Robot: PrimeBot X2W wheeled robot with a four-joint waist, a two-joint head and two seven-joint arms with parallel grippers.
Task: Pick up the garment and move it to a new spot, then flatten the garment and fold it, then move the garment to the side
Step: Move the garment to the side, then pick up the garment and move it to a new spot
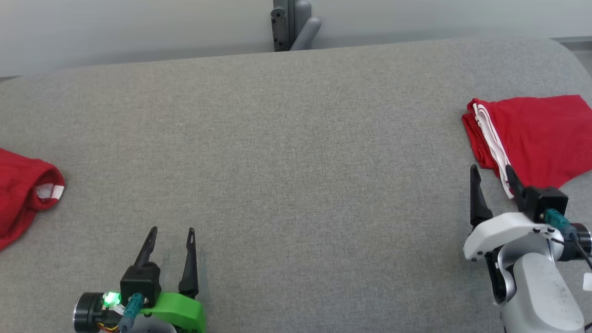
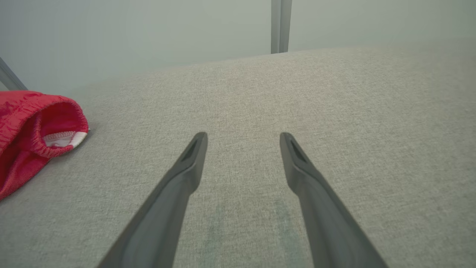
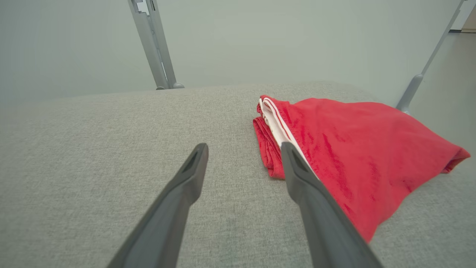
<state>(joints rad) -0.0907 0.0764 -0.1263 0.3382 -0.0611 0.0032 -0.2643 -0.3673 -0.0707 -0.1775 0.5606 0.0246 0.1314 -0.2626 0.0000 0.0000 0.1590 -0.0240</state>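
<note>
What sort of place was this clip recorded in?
Likely a robot lab or test bench: a wide grey fabric-covered table, a bare pale wall with a metal post, and a folded red garment and a crumpled red garment at opposite ends.

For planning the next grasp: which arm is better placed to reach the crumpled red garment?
Left: the left gripper is open and nearer the crumpled garment; the right gripper is beside the folded garment.

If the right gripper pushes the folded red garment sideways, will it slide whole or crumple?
Probably it crumples: the folded red garment is thin, soft cloth in loose layers. The textured grey surface likely drags its bottom layer. It looks light; lifted, it would probably droop.
</note>
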